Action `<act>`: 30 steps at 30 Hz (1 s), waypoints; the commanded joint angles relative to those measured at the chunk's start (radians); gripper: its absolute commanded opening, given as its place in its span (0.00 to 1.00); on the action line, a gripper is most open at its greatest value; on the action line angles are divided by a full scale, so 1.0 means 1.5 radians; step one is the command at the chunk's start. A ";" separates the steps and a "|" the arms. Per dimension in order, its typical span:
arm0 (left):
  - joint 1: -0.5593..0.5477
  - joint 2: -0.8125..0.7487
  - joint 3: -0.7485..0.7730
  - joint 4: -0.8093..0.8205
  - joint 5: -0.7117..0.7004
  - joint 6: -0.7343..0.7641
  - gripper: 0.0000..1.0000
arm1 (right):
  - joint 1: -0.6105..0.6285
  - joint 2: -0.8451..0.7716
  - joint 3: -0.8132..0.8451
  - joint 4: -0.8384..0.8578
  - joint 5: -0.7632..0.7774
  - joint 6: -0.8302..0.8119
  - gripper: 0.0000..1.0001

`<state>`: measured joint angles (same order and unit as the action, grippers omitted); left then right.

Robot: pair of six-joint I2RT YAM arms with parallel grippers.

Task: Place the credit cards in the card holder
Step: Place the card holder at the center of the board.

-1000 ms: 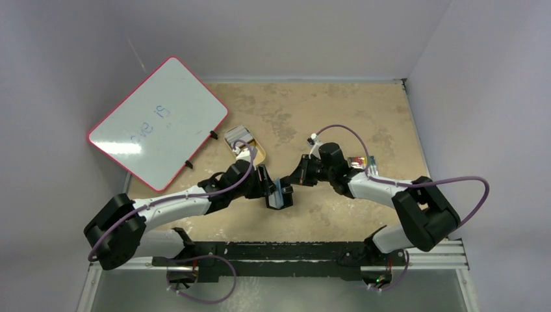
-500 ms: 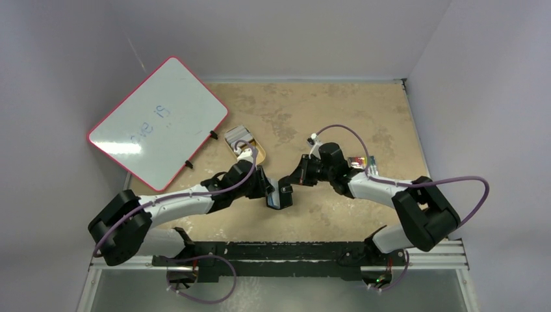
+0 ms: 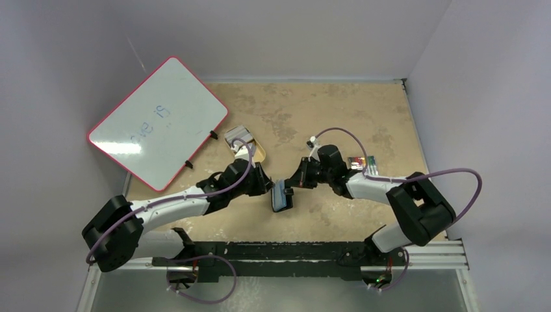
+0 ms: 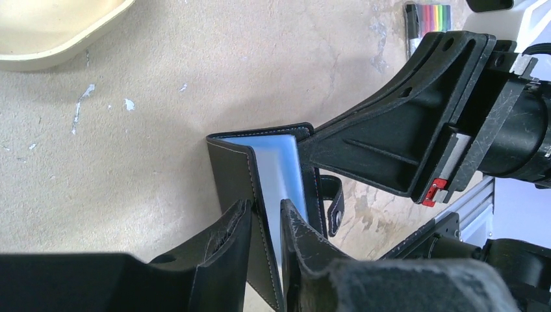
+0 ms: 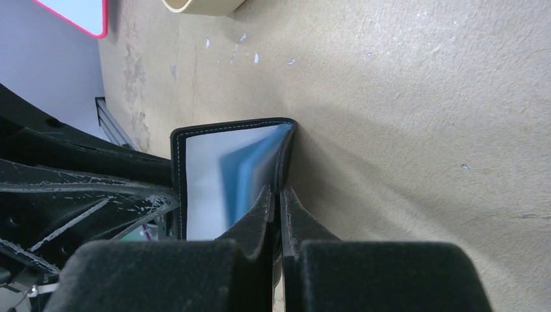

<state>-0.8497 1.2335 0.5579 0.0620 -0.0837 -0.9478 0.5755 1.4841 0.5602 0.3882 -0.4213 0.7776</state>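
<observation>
Tabletop (image 3: 364, 110) of mottled tan fills the overhead view, with a red-rimmed whiteboard (image 3: 156, 123) propped tilted at its far left corner. The left arm (image 3: 175, 205) and the right arm (image 3: 377, 185) reach inward and meet near the middle of the table, toward its near edge.

Between them stands the card holder (image 3: 282, 195), a black bifold on edge and partly spread, showing its blue lining. The left gripper (image 4: 265, 214) is partly open around one leaf, with one finger (image 4: 224, 250) against the black outer cover and the other on the lined side. The right gripper (image 5: 277, 198) is pressed almost together, pinching the thin edge of the other cover close to the fold.

The lower part of the holder is cut off behind both sets of fingers. The lining is blurred in both wrist views, so the slots and anything in them cannot be made out. A small snap tab (image 4: 334, 201) hangs beside the right gripper's body.

A cream oval tin (image 3: 255, 153) lies just beyond the left wrist. A small multicoloured striped item (image 3: 362, 161) lies by the right forearm.
</observation>
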 commanded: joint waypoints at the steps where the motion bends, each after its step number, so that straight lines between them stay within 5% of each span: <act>1: 0.004 -0.001 -0.003 0.036 -0.006 0.014 0.24 | -0.002 -0.003 -0.001 0.035 -0.017 -0.001 0.00; 5: 0.004 0.009 0.002 0.030 -0.002 0.016 0.37 | -0.001 -0.007 -0.001 0.039 -0.017 0.001 0.00; 15: 0.004 0.001 0.005 0.022 -0.009 0.018 0.43 | -0.001 -0.045 0.004 0.061 -0.046 0.039 0.00; 30: 0.004 -0.009 -0.011 0.037 -0.006 0.015 0.31 | -0.001 -0.020 -0.014 0.078 -0.038 0.042 0.00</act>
<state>-0.8497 1.2495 0.5537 0.0666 -0.0853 -0.9390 0.5755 1.4464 0.5488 0.4557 -0.4637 0.8307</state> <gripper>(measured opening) 0.333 0.012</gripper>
